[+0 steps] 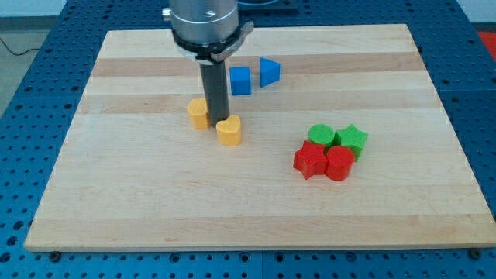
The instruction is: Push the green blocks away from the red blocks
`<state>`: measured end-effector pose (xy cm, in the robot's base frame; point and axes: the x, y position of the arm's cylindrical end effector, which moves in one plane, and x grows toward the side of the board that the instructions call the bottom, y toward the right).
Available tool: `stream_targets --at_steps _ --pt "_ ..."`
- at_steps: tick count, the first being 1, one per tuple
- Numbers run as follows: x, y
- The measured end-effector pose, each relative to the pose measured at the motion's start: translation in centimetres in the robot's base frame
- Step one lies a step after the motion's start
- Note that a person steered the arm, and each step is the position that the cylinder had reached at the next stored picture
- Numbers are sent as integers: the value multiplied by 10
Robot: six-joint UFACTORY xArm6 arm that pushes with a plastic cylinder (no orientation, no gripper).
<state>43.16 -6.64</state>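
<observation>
A green round block (pixel 322 136) and a green star block (pixel 353 139) sit side by side at the view's right of centre. Just below them, touching, are a red star block (pixel 310 160) and a red round block (pixel 339 164). The four form one tight cluster. My tip (pixel 216 118) is far to the view's left of the cluster, standing between two yellow blocks.
A yellow block (pixel 199 113) lies left of my tip and a yellow heart block (pixel 229 131) just below right of it. A blue cube (pixel 240 80) and a blue triangular block (pixel 269 72) lie above. The wooden board (pixel 256 217) rests on a blue perforated table.
</observation>
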Motion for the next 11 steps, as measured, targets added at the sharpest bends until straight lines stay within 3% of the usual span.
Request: stream_targets --at_steps 1,2,4,5,6,7,9,11 --pt "-10 1" --pt "-14 48" --pt "-10 243" --pt "30 301" --pt "56 303" --pt "57 270" --pt "57 166" --pt "15 108"
